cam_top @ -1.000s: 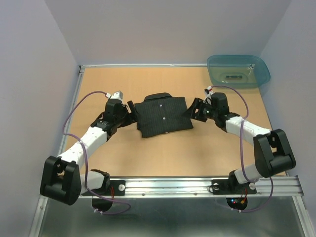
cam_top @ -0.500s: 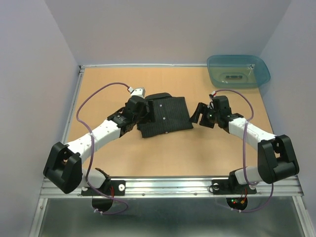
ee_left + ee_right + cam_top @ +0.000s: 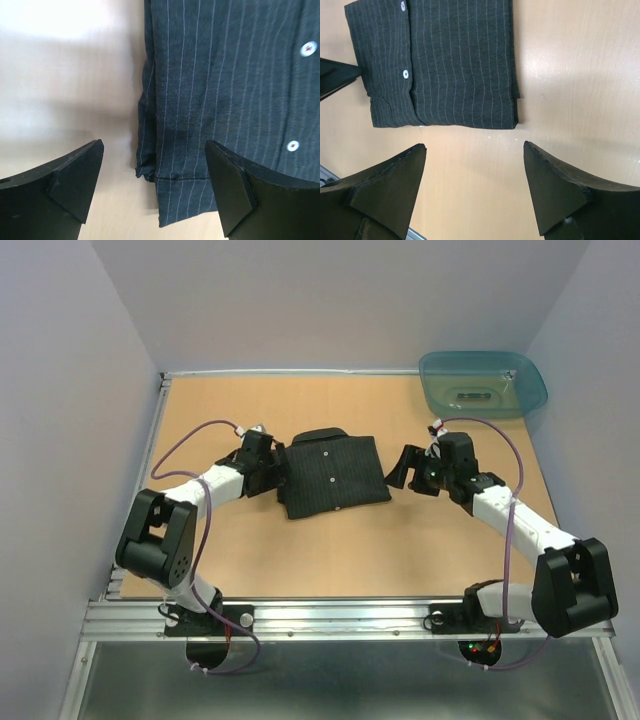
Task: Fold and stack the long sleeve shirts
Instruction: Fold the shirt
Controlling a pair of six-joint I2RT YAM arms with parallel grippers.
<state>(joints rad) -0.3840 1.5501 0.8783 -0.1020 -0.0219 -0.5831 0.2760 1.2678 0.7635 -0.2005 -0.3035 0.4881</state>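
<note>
A black pinstriped shirt [image 3: 332, 475] lies folded into a rectangle at the table's middle, collar at the far side and pale buttons up. My left gripper [image 3: 277, 470] is open at the shirt's left edge. In the left wrist view [image 3: 155, 187] its jaws straddle the shirt's [image 3: 225, 85] lower left corner, one finger [image 3: 65, 185] over bare table, the other over cloth. My right gripper [image 3: 401, 467] is open and empty just right of the shirt. In the right wrist view [image 3: 475, 185] it sits over bare table, apart from the shirt's [image 3: 445, 65] edge.
A teal plastic tub [image 3: 483, 383] stands at the far right corner of the tan table [image 3: 330, 550]. Grey walls close in the left, far and right sides. A metal rail [image 3: 350, 615] with the arm bases runs along the near edge.
My left gripper went in over the shirt's left part, then drew back to its left edge as the arm folded back. My right gripper drew slightly right. The shirt stays folded.
</note>
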